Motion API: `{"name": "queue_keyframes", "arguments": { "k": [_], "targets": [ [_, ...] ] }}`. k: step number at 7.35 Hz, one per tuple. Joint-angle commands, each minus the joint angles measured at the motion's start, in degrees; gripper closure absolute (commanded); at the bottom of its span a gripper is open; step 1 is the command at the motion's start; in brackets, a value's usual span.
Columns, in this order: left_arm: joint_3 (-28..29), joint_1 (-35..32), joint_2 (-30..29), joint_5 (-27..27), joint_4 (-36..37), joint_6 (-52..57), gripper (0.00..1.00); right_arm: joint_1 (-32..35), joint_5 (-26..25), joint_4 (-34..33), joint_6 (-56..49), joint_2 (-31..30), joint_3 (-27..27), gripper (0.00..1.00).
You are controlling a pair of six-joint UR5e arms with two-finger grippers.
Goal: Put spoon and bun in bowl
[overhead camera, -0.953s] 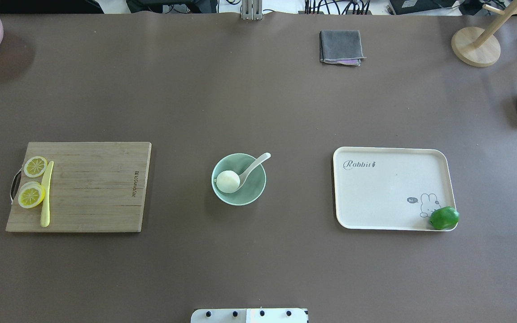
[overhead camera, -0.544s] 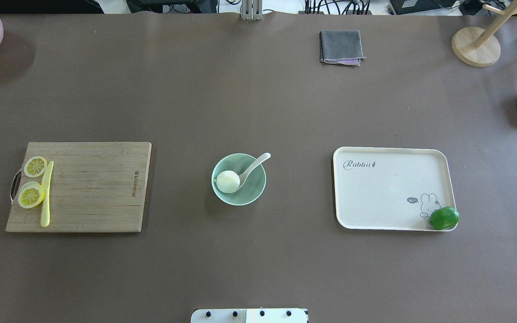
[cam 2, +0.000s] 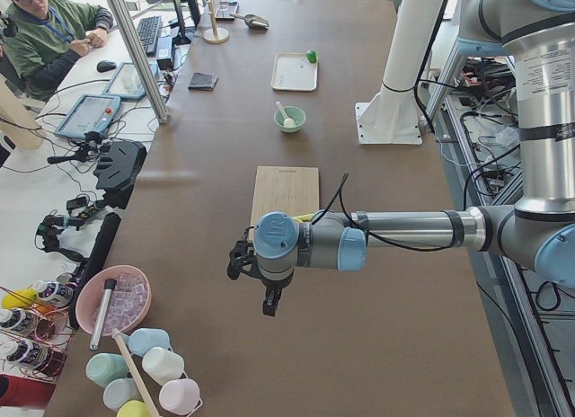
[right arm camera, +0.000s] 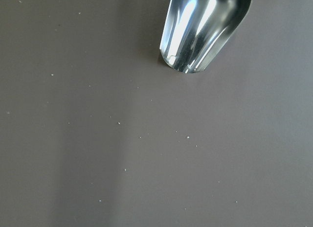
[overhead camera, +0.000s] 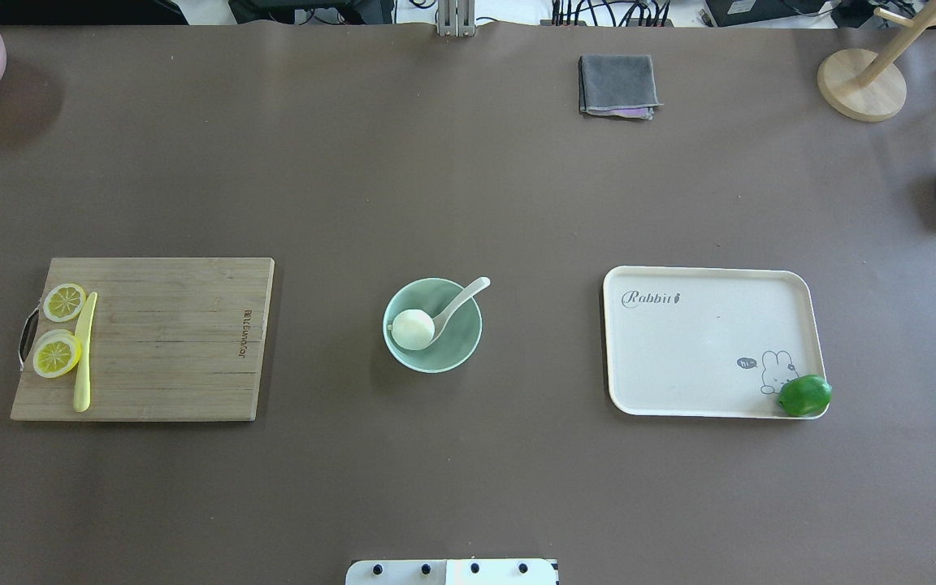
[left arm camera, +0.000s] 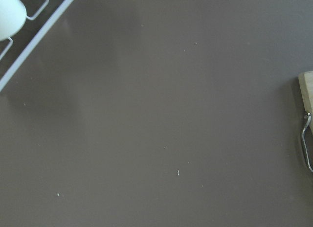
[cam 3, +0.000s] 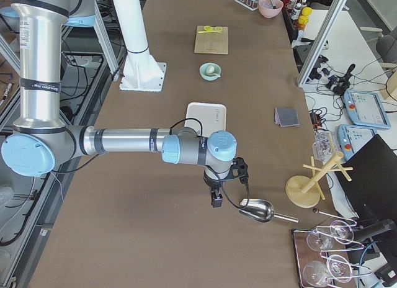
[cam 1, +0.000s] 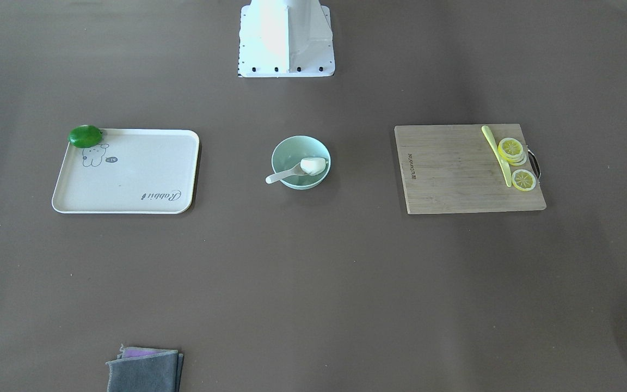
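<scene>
Now, bun point(overhead camera: 412, 329) and spoon point(overhead camera: 460, 301) lie inside bowl point(overhead camera: 458, 345); left end effector point(cam 2: 269, 304) and right end effector point(cam 3: 216, 199), far from bowl: opening cannot be told.

Long matte brown surface point(overhead camera: 468, 187) under soft, even light. From the left end, a white desk point(cam 2: 36, 197) strewn with cables lies at nine o'clock.

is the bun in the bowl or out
In. The bun sits inside the bowl, against the spoon, whose handle sticks out over the rim.
</scene>
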Motion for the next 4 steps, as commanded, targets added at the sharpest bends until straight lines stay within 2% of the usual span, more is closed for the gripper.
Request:
{"name": "queue_keyframes", "arguments": {
  "k": [1,4],
  "targets": [
    [-1.0,0.0,1.0,-0.9,-0.2,0.4,0.02,-0.1,0.8,0.0,-0.1,-0.2,0.1,0.00],
    [-1.0,0.0,0.6,-0.7,-0.2,0.5,0.02,-0.1,0.8,0.0,-0.8,-0.4,0.0,0.00]
  ]
}}
